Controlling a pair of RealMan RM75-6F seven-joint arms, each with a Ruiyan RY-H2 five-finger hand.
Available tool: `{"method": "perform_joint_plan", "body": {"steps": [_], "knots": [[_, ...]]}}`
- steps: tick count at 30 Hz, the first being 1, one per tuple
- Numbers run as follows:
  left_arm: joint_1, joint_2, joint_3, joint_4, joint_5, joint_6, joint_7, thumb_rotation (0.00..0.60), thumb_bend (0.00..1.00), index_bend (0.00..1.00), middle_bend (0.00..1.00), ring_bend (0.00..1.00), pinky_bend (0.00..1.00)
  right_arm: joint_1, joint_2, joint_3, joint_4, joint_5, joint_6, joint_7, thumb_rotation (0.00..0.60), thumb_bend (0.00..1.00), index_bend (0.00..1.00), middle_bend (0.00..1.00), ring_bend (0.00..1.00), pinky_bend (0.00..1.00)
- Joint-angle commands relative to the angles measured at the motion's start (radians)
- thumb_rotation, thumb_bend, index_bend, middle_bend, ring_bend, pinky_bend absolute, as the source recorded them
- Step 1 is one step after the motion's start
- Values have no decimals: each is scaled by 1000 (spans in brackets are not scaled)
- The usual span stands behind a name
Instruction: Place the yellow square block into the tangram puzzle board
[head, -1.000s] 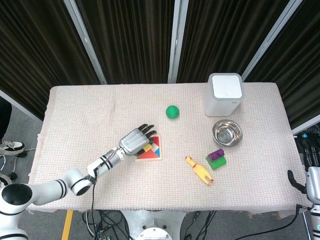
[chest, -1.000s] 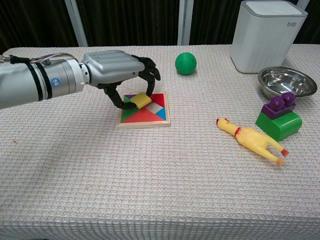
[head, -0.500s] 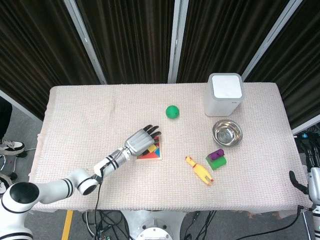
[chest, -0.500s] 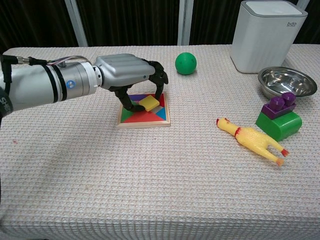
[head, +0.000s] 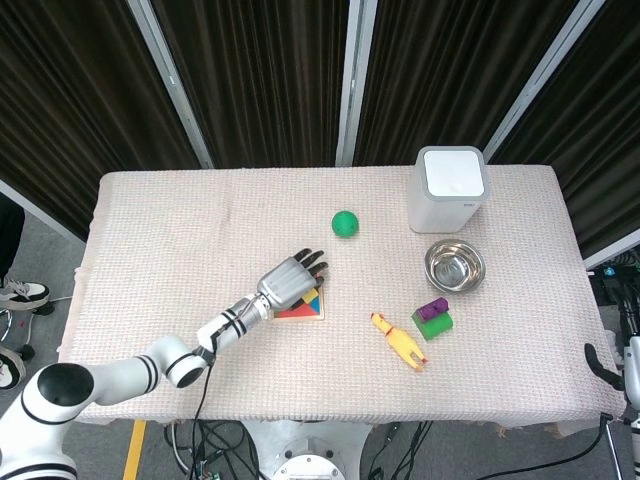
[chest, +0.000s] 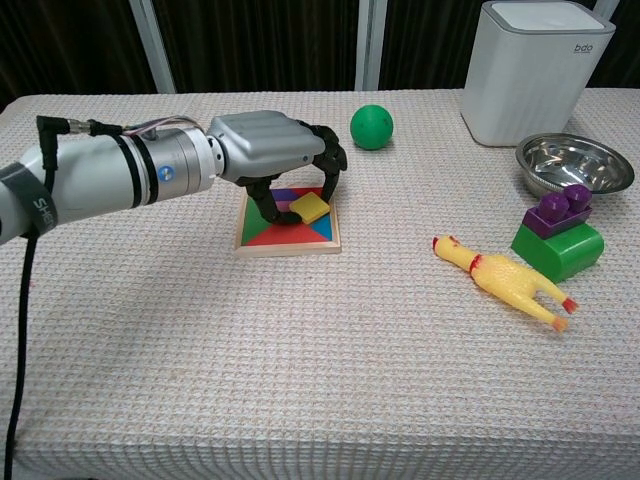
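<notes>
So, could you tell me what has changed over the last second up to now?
The left hand has carried the yellow block further right and lower over the puzzle board; the block now lies almost flat toward the board's upper right, fingers still around it. The arm has reached further across the table. The green ball, bowl, rubber chicken and white box have not moved.

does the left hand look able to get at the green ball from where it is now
Probably not right away. The left hand is holding the yellow square block over the tangram puzzle board, so it is occupied. The green ball sits just beyond its fingertips with bare cloth between; once the block is released, it looks reachable.
</notes>
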Motion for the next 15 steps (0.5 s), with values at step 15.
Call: {"method": "perform_joint_plan", "body": {"steps": [15], "knots": [[-7,7,19,17,10,10,-25,600,334,392,148,15,124,-2,4,0,-2,4,-7,-6,600,237,0,0,0,0]]}}
